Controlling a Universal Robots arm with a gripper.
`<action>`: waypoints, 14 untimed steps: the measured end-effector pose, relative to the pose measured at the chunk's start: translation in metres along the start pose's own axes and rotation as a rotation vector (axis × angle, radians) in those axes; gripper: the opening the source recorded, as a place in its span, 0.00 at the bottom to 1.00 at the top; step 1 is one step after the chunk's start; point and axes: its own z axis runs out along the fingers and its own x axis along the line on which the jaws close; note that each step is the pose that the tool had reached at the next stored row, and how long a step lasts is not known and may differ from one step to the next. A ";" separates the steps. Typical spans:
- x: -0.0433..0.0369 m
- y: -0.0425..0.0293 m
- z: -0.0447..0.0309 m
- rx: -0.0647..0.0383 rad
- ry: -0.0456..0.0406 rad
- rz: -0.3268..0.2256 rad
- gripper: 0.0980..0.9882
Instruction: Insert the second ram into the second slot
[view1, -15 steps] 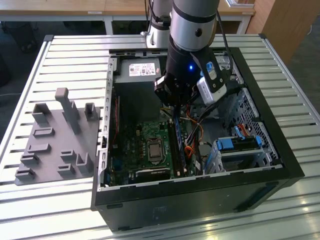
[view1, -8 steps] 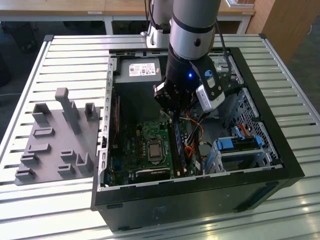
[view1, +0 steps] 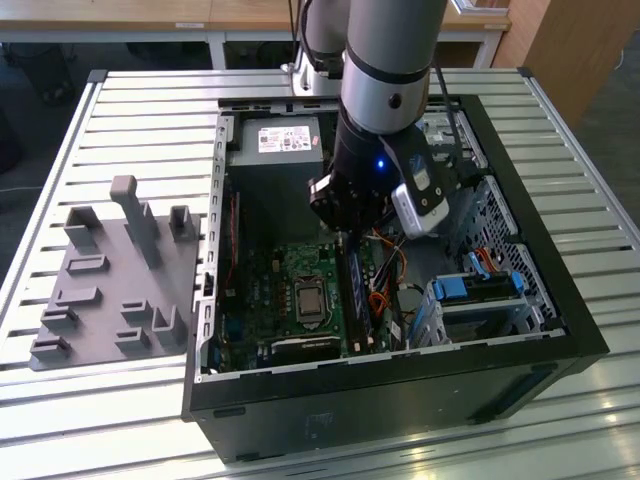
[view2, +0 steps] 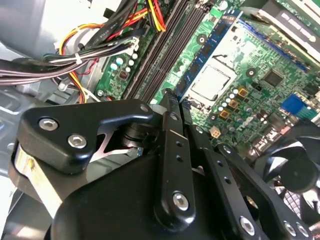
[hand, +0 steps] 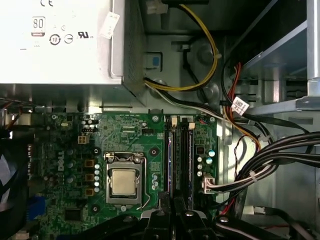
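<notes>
Your exterior view stands off the arm (view1: 385, 70), high beyond one edge of the slatted counter (view1: 150, 130), and looks down steeply on the whole open computer case (view1: 400, 400). Your first wrist view faces straight down on the motherboard (hand: 130, 135) from close above, the tool (hand: 173, 205) in the foreground. Your second wrist view sits nearer still, looking slantwise past the tool's black linkage. All three share the processor socket (view1: 308, 300) and the memory slots (view1: 355, 290).
</notes>
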 end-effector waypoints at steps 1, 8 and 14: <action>-0.0002 0.0000 0.0018 0.000 0.0000 0.000 0.04; -0.0007 -0.0004 0.0143 -0.002 -0.0005 0.017 0.04; -0.0008 -0.0008 0.0191 -0.002 -0.0014 0.049 0.04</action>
